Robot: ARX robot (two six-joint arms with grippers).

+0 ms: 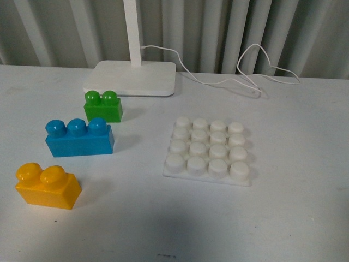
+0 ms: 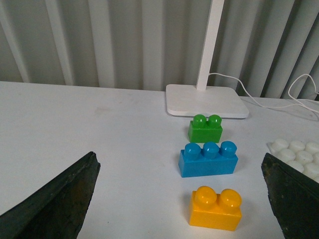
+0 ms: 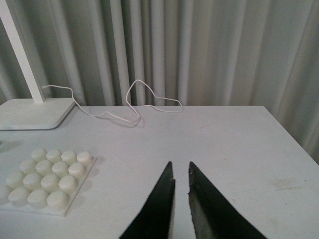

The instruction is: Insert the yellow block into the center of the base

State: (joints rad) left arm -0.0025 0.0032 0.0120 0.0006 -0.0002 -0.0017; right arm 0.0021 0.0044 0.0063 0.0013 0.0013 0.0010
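Note:
The yellow block (image 1: 48,185) lies on the white table at the front left, two studs up. It also shows in the left wrist view (image 2: 215,208), between my wide-open left gripper's (image 2: 182,164) fingers and a little ahead of them. The base (image 1: 208,150), a white studded plate, lies right of centre with nothing on it; it shows in the right wrist view (image 3: 47,179) too. My right gripper (image 3: 179,167) is shut and empty, above bare table to the right of the base. Neither arm shows in the front view.
A blue three-stud brick (image 1: 79,137) and a green two-stud brick (image 1: 103,106) stand in a row behind the yellow block. A white lamp foot (image 1: 131,77) with its post and a looping white cable (image 1: 245,65) sit at the back. The table's right edge (image 3: 294,139) is near.

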